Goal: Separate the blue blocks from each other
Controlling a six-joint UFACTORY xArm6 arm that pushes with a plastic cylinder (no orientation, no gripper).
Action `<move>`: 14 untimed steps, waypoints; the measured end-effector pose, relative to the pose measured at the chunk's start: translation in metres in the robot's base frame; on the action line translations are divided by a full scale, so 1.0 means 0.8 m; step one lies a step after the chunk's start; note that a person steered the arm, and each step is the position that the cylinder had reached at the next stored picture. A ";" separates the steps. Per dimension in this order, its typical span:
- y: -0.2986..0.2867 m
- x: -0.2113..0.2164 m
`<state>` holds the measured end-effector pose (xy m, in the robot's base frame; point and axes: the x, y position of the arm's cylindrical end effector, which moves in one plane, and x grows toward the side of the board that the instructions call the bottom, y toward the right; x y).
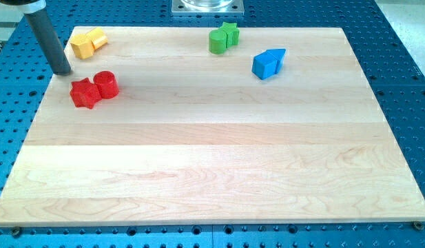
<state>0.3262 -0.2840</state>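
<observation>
The wooden counter lies on a blue perforated base, and I will place everything from the red pair near the counter's left edge. That pair is a red star-shaped block and a red cylinder, touching side by side, the cylinder on the view's right of the star.

My tip sits just up and to the view's left of the red star, close to it but apart, right at the counter's left edge. The dark rod rises from there toward the view's top left corner. The arm has no gripper, so there are no jaws to be wide or closed, and the rod has hold of nothing.

Above the red pair, near the counter's top left corner, two yellow blocks rest against each other; their exact shapes are hard to make out.

Well to the view's right of the red pair, and slightly higher, are the two blue blocks: a blue cube-like block and a blue wedge-like block, pressed together with no gap showing. They are far from my tip.

Between the yellow and blue groups, along the counter's top edge, a green cylinder-like block touches a green star-like block
</observation>
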 end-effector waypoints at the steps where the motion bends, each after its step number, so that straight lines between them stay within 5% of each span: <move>1: 0.000 0.000; 2: 0.051 0.023; 4: 0.163 -0.024; 6: 0.435 -0.044; 7: 0.502 -0.050; 9: 0.541 0.060; 10: 0.505 0.038; 12: 0.581 0.085; 13: 0.633 0.033; 14: 0.638 0.071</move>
<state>0.3828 0.2266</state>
